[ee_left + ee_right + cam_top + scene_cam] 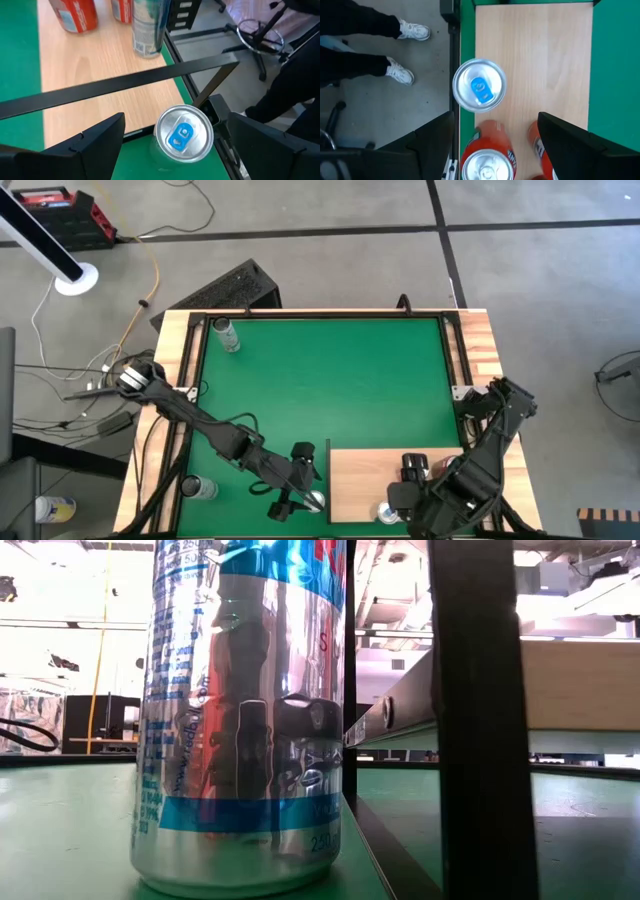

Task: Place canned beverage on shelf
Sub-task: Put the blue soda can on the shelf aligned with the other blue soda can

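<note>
PROGRESS: partial, I judge | left gripper (297, 498) spread wide above silver can (183, 133), which stands on green mat (320, 380) just beside shelf (360, 480) | right gripper (400, 502) parted, empty, over shelf cans | REMAINING: grasp, lift, place

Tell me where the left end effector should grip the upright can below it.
Grip the can around its cylindrical side wall, descending from above. It stands upright, lid showing, and the left end effector already hangs open with one finger on each side.
</note>
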